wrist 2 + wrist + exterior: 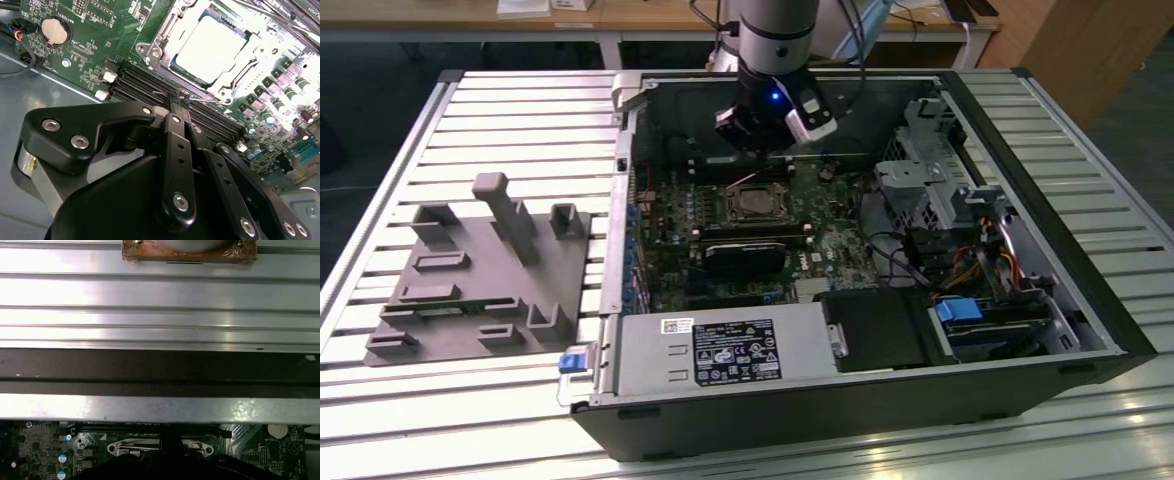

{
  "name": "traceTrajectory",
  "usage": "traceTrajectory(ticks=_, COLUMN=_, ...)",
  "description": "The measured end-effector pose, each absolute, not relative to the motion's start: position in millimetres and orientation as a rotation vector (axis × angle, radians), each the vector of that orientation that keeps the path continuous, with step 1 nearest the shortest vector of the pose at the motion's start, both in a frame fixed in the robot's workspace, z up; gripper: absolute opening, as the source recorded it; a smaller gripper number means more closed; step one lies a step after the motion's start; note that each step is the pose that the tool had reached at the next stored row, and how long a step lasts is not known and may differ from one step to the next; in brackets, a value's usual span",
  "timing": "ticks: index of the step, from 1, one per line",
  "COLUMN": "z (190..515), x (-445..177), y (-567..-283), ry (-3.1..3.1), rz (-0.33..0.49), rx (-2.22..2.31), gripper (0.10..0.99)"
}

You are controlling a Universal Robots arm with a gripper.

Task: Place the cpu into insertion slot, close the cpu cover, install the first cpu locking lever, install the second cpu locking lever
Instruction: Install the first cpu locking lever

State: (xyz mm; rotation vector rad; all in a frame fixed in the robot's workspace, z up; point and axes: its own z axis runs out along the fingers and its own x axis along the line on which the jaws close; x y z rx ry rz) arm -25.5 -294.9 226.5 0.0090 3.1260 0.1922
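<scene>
tabletop [480, 95]: ribbed aluminium slats, pale grey, with bright reflections near the front edge
floor [374, 60]: dark, seen behind the tabletop
desk [627, 18]: wooden top on white legs, at the back
panel [1081, 50]: brown wood, far corner on the exterior view's right
light: even, from above

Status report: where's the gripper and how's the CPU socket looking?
Gripper fingers shut, tips at a thin lever by the memory slots. Cpu seated in insertion slot, cpu cover down around it. Nothing across the socket.
</scene>
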Motion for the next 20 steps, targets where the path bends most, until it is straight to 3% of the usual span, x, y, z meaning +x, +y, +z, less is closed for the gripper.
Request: traceTrajectory(ticks=20, z=209, x=-17, y=-294, ry=3.126, rz=0.192, rx=0.009, gripper=0.106)
